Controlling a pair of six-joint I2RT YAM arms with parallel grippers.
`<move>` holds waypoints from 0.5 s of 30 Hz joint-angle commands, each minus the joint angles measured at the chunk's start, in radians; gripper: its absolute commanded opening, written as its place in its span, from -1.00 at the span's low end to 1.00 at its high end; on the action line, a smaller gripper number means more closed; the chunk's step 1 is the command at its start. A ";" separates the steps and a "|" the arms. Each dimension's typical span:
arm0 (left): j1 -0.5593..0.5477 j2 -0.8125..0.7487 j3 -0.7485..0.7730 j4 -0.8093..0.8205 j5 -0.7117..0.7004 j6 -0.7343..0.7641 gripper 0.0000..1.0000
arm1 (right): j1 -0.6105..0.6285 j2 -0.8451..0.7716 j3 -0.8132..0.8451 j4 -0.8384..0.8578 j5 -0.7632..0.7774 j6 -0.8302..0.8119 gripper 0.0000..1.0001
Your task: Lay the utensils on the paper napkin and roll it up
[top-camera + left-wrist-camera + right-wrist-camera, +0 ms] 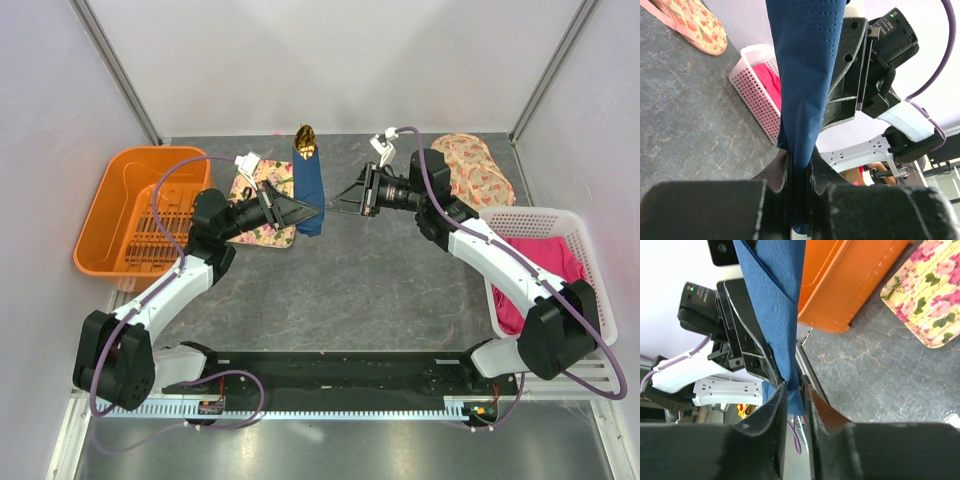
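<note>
orange basket point(100, 215): well left of the tray point(248, 192), out of the way; little risk from it.
left gripper point(799, 162): at the tray's right edge, clenched on the near end of the napkin point(308, 185). If it twists hard, I judge the thin paper could tear.
napkin: rolled into a narrow blue bundle along the tray's right edge. Whether it rests on the table or hangs I cannot tell. The loose folds could spring open.
utensils point(305, 138): gold tips poke out of the bundle's far end, beyond the tray's far right corner. A tilt that way would probably let them slide out.
right gripper point(796, 390): just right of the tray, facing the left gripper with the napkin between its fingers. Whether it actually pinches, I cannot tell. The two tools stand so near that they could bump.
white basket point(540, 213): far right of the tray, uninvolved.
</note>
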 commanded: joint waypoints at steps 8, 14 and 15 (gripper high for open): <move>0.004 0.002 0.055 0.081 -0.001 -0.002 -0.96 | 0.018 -0.007 -0.003 0.029 -0.026 0.024 -0.25; 0.004 0.003 0.052 0.086 -0.003 -0.004 -0.96 | 0.030 0.000 -0.006 0.050 -0.030 0.034 -0.23; 0.004 0.003 0.052 0.087 -0.003 -0.005 -0.96 | 0.032 0.001 -0.006 0.050 -0.032 0.034 -0.27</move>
